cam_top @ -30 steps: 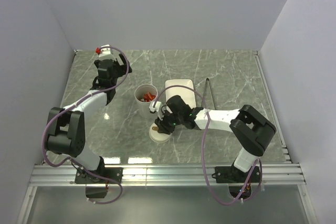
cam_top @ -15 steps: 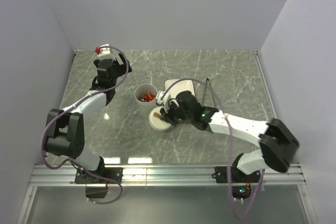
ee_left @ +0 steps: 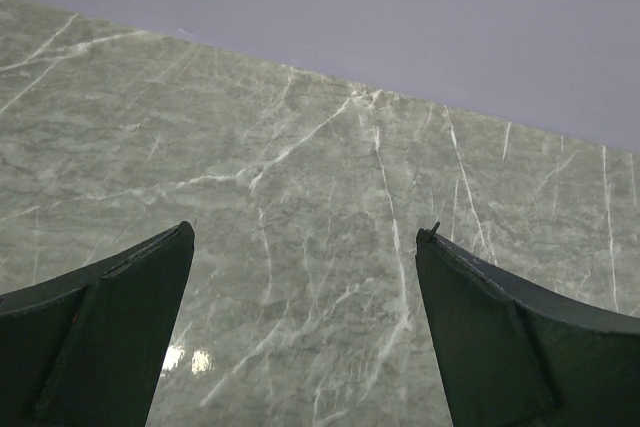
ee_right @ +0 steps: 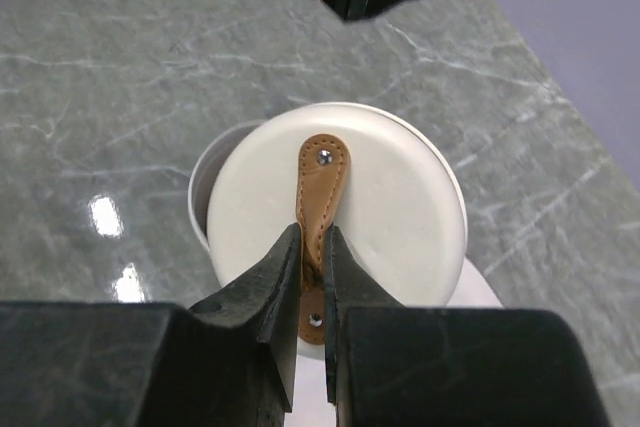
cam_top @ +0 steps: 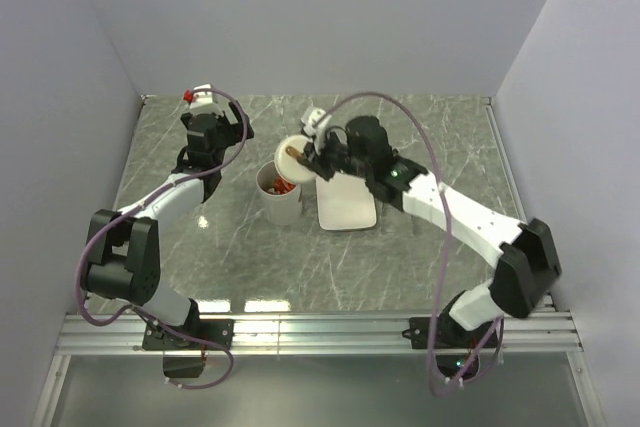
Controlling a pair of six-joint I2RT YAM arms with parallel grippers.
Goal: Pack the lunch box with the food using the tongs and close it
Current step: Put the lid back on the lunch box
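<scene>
Right gripper [ee_right: 312,269] is pressed together on the brown strap [ee_right: 322,182] of the cream lid [ee_right: 340,207]; the fingers [ee_right: 262,297] pinch it from both sides.

Wrist view: the lid covers nearly all of the lunch box [ee_right: 200,192], with only a sliver of white rim showing at left. The contents are hidden here. Whether lid and rim touch, can't tell.

Overhead view adds more. The lid sits tilted over the cup's far-right edge, and the mouth is part open with red-orange food [cam_top: 283,185] visible inside. The cup stands upright on the marble table [cam_top: 450,147], just left of the white plate [cam_top: 348,205].

Left gripper [ee_left: 305,332] has its fingers spread wide, with nothing between them and only marble below. Overhead places it well apart from the cup, near the far-left corner.

I can't pick out the tongs in any view, so whether they're spread or pressed together I can't tell.
</scene>
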